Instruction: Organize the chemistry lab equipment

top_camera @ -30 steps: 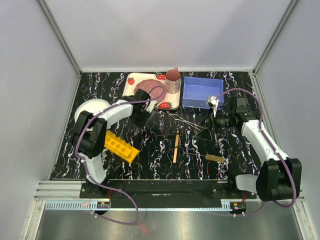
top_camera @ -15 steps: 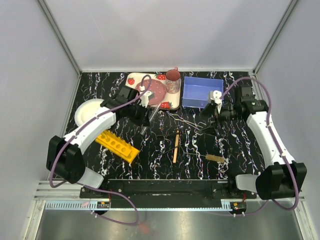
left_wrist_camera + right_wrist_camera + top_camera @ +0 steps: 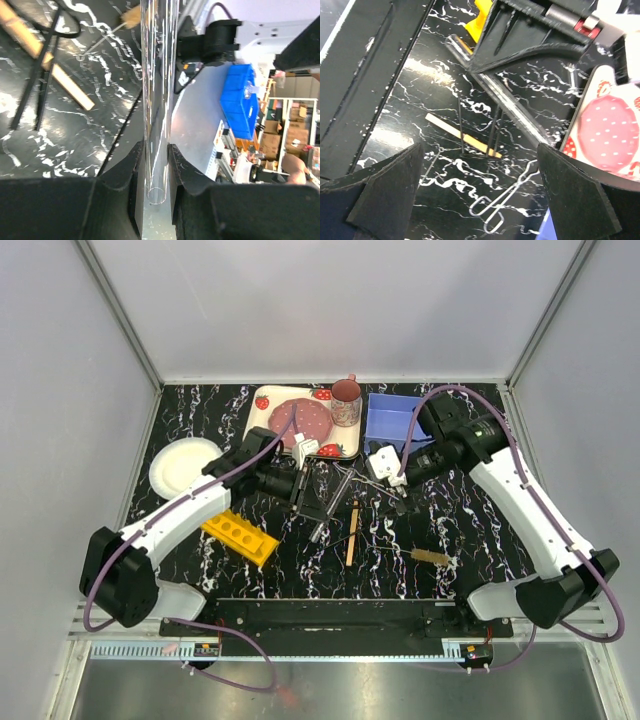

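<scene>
Clamping glass tube [image 3: 159,90], left tool [image 3: 155,167] over table [image 3: 480,540] middle; right tool [image 3: 477,170] agape

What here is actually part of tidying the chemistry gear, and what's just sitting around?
Part of the job: yellow rack, glass tube, wire tongs, wooden stick, tube brush.

Just lying about: strawberry tray, its pink plate and cup, white plate.

Upper end of clear glass tube [image 3: 160,100] cut off above
</scene>
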